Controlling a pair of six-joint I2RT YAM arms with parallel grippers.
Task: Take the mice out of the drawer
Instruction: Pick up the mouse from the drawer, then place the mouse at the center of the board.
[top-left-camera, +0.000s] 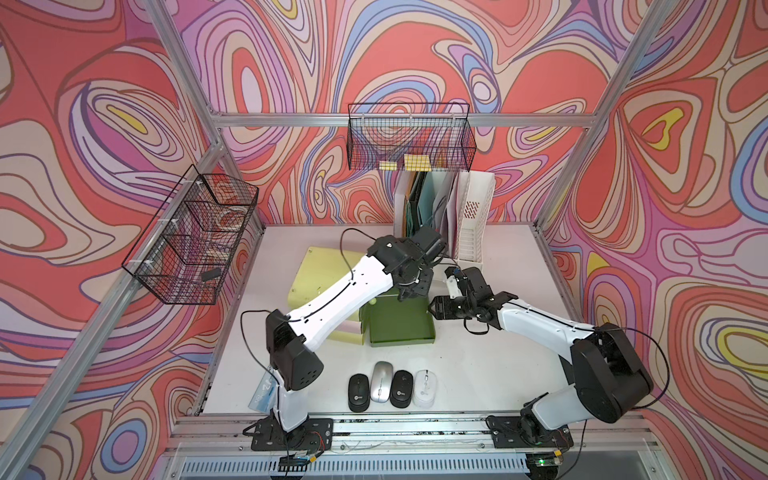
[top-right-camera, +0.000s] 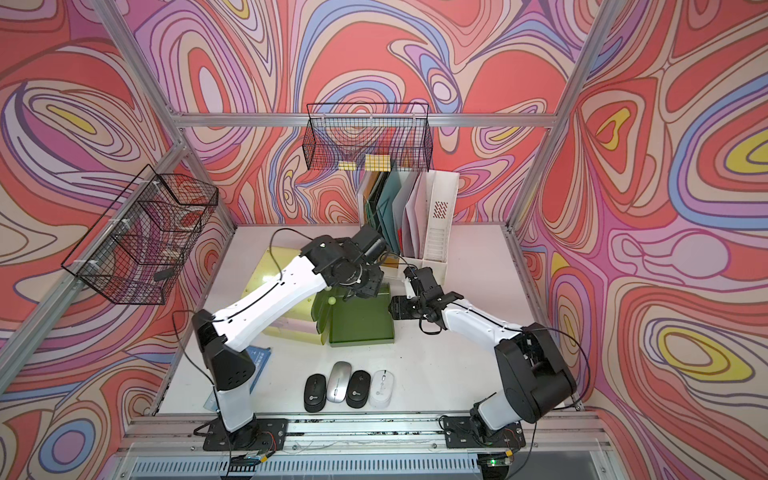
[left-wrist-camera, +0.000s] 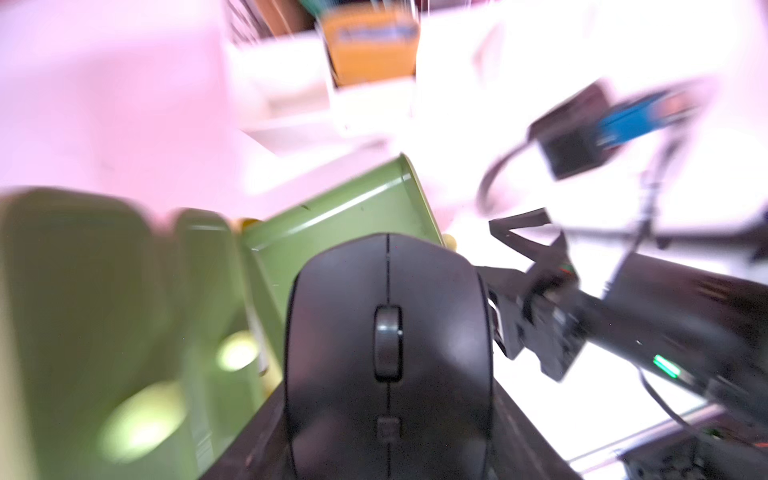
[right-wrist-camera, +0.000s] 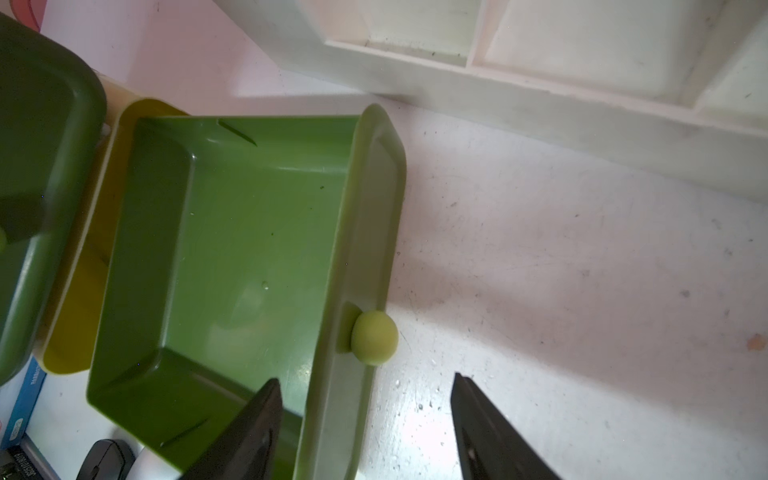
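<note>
My left tool (top-left-camera: 411, 291) grips the last black mouse (left-wrist-camera: 388, 357) above the empty drawer (right-wrist-camera: 249, 232); right tool (right-wrist-camera: 365, 380) stands open. Next I lower it beside the four mice (top-left-camera: 390, 390).

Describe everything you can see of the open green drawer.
The green drawer looks like glossy plastic: a shallow rectangular tray with rounded corners and a pale round knob on its front wall. It stands pulled out over the white table, its visible floor bare. The right gripper straddles the front wall with jaws open; whether it touches cannot be told.
</note>
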